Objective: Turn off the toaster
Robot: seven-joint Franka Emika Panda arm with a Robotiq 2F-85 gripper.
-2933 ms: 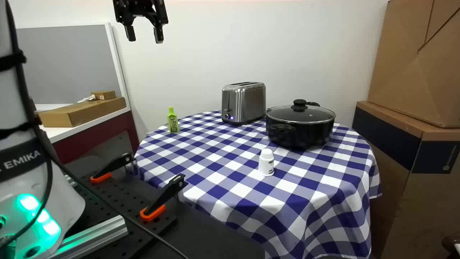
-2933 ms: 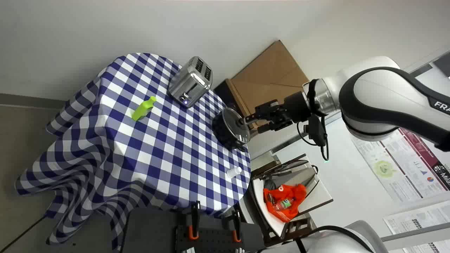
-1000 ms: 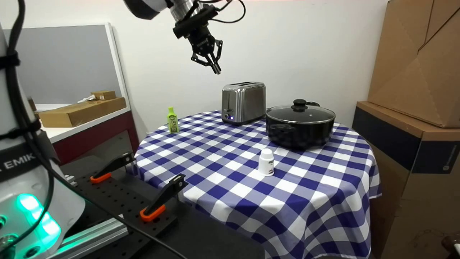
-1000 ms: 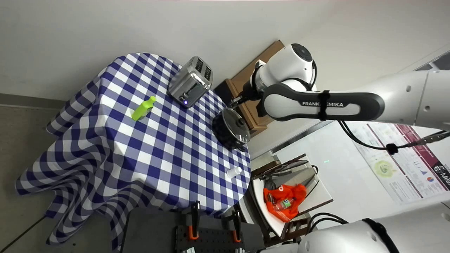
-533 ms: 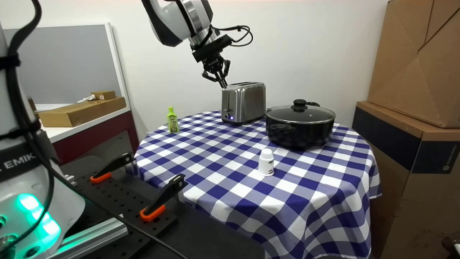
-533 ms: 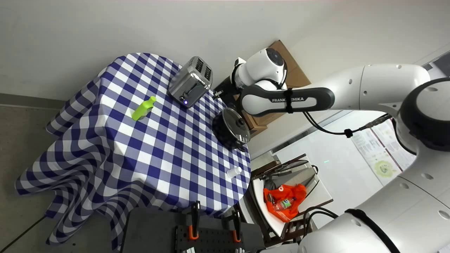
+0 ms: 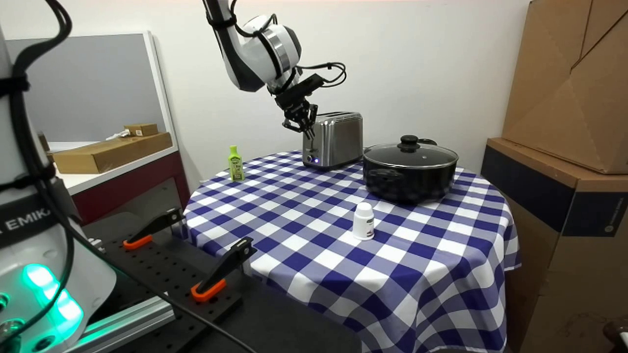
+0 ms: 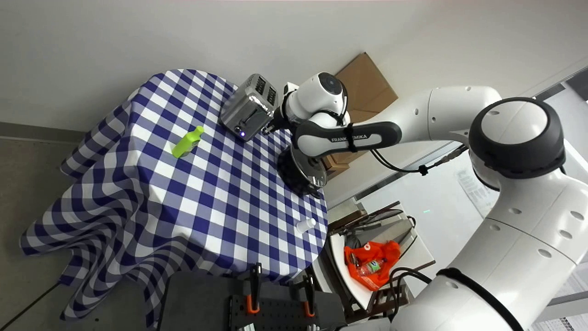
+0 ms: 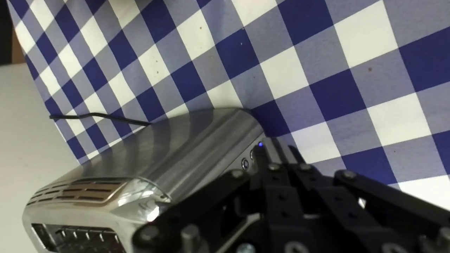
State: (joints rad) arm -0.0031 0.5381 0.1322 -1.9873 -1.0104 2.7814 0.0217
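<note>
We see the toaster [image 7: 341, 139], blue light [image 9: 260, 144] glowing, on the checked tablecloth [image 7: 294, 215] near the pot [image 7: 409, 179]. Our gripper [image 9: 276, 142] slants down by the toaster's front, jaws clenched; whether touching, we cannot tell.

Lab, apparently: robot arm [image 8: 415, 115], perforated black plate [image 7: 169, 262], clamps [image 7: 226, 267], stacked cardboard boxes [image 7: 552, 113].

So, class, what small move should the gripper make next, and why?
Probably ease the shut gripper down toward the round controls on the toaster: a blue light glows beside them, suggesting power, and in an exterior view the fingertips sit above it.
</note>
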